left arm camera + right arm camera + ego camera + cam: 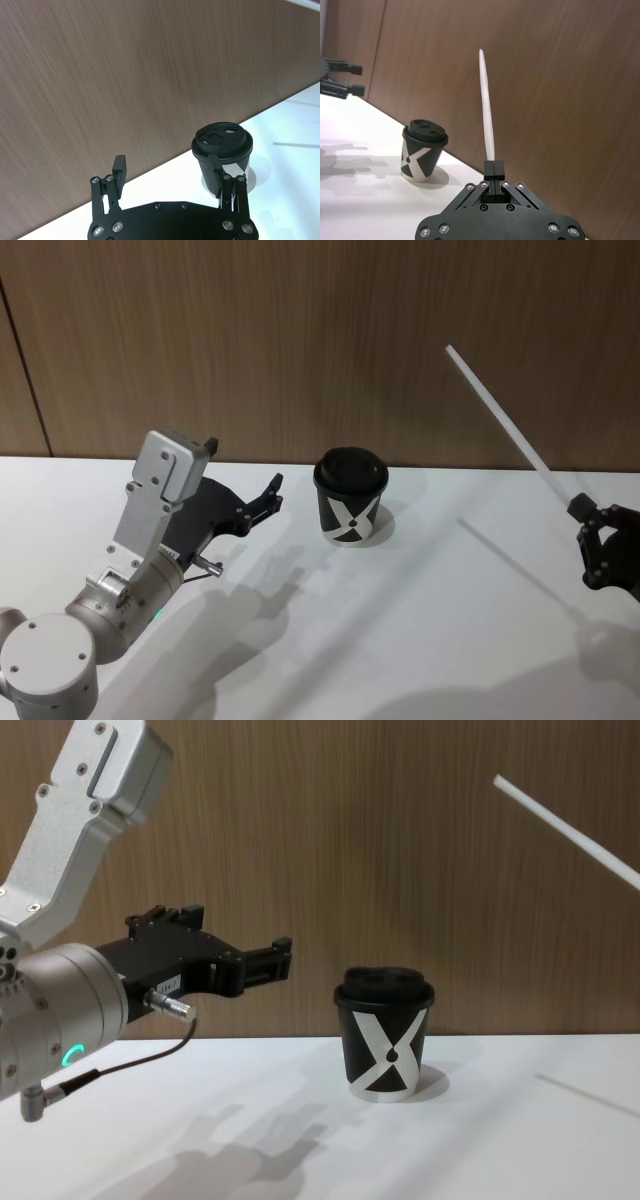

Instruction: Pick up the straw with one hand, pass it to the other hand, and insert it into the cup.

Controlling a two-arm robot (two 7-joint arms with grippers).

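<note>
White straw (510, 420) is pinched aloft in our right tool (583, 512); the pass to our empty, open left tool (268, 496) and insertion into the cup (350, 498) remain.

White table (480, 500), plain matte top, runs across the whole foreground. Brown wood-grain panel wall (300, 340) stands straight behind it, meeting the table's far edge. One dark vertical seam (22, 360) cuts the wall at far left. Soft grey shadows (250, 590) lie on the table's left half, and more sit at the lower right. A thin straight shadow line (510, 560) crosses the right part of the table diagonally. The chest view has the same table (500, 1140) and wall (350, 840).
</note>
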